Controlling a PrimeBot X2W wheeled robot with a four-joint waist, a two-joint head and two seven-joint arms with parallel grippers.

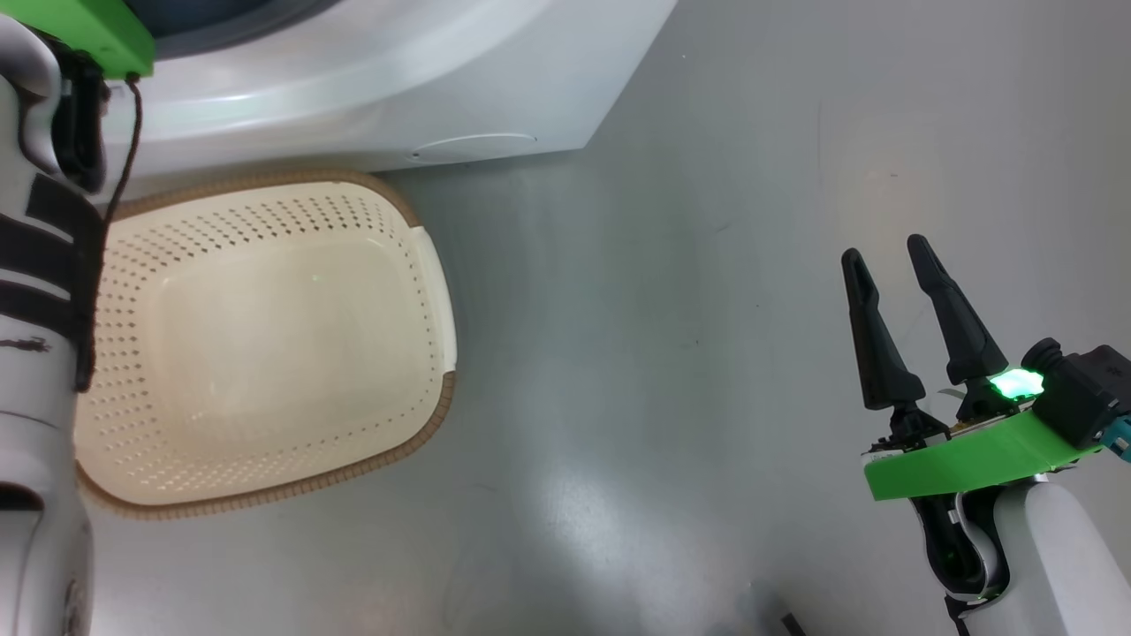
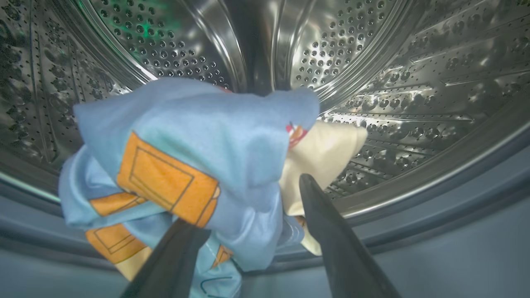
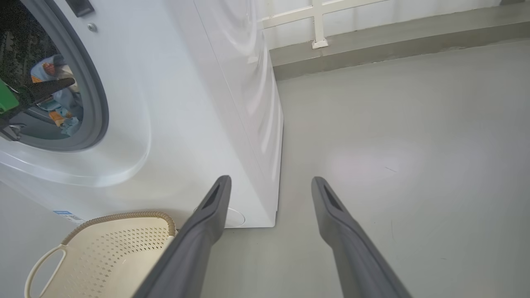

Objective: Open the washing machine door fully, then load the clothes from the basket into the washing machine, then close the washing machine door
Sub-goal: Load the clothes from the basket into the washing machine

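Since the load belongs in the drum, my left arm (image 1: pixel 35 371) runs up the 9 o'clock edge of the head view and into the mouth of the washing machine (image 1: pixel 353 79) at 11 o'clock. From that wrist, my left tool (image 2: pixel 244 200) has its fingers spread wide and is clamped on nothing. The clothes (image 2: pixel 194 136) bulge between and beyond them: light-blue cloth with orange prints, and a cream piece (image 2: pixel 323 153) at 2 o'clock of the bundle. The cloth touches one finger, but I cannot tell whether it hangs there or lies loose. Behind it curves the steel drum (image 2: pixel 372 62), and the grey gasket (image 2: pixel 455 215) crosses at 5 o'clock. I judge the bundle sits near the lip, not deep inside.

The basket (image 1: pixel 265 179) stands on the floor (image 1: pixel 707 353) at 9 o'clock, just in front of the machine, which keeps the carry short. Its smooth bottom is bare, so loading looks nearly finished.

Over at 4 o'clock, my right tool (image 1: pixel 885 248) hovers above the floor with fingers apart and nothing between them. It is well apart from basket and machine, I think parked there to leave my left arm room.

What remains, as I read it, is clearing my left arm and closing the door. Any cloth trailing over the gasket could get pinched, so the bundle may need a nudge deeper.
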